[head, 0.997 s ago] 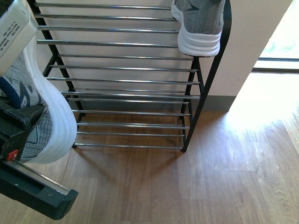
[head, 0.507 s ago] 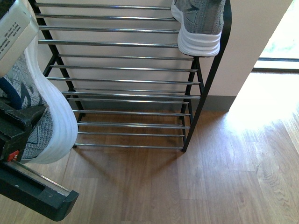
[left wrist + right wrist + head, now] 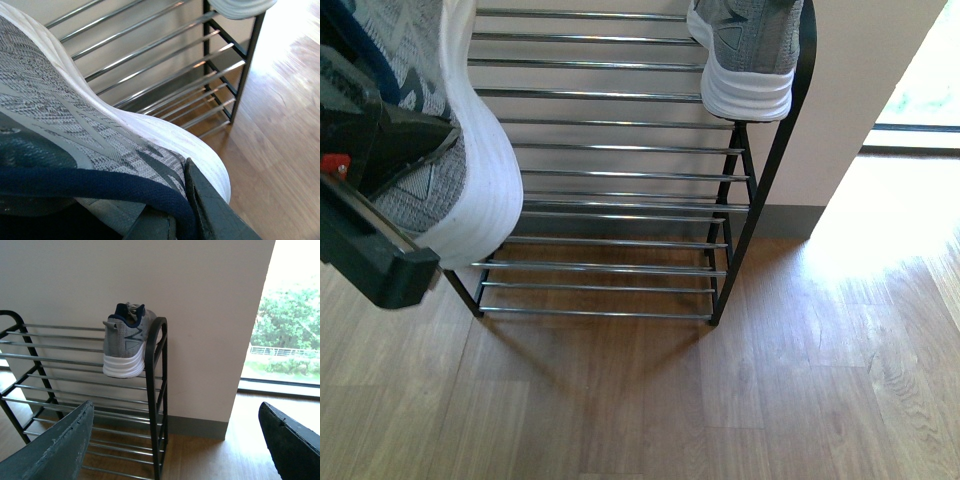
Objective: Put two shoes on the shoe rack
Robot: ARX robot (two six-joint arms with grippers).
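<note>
My left gripper [image 3: 395, 160] is shut on a grey knit sneaker [image 3: 430, 190] with a white sole, held in the air before the left end of the shoe rack [image 3: 610, 175]. In the left wrist view the held sneaker [image 3: 75, 115] fills the left and lower part of the frame, its navy collar pinched beside the dark finger [image 3: 210, 210]. A second grey sneaker [image 3: 750, 50] rests on the rack's top tier at the right end, heel outward. In the right wrist view, that sneaker [image 3: 125, 342] sits beside the rack's black upright [image 3: 155, 390]. My right gripper [image 3: 175, 450] hangs open, holding nothing, away from the rack.
The rack stands against a pale wall [image 3: 200, 300] with a grey skirting board [image 3: 790, 220]. Wood floor [image 3: 720, 380] spreads in front and to the right. A bright glazed opening [image 3: 290, 320] lies to the right of the wall.
My left gripper has lifted the sneaker upward and to the right, closer to the rack's left end. The sneaker on the top tier has not moved.
</note>
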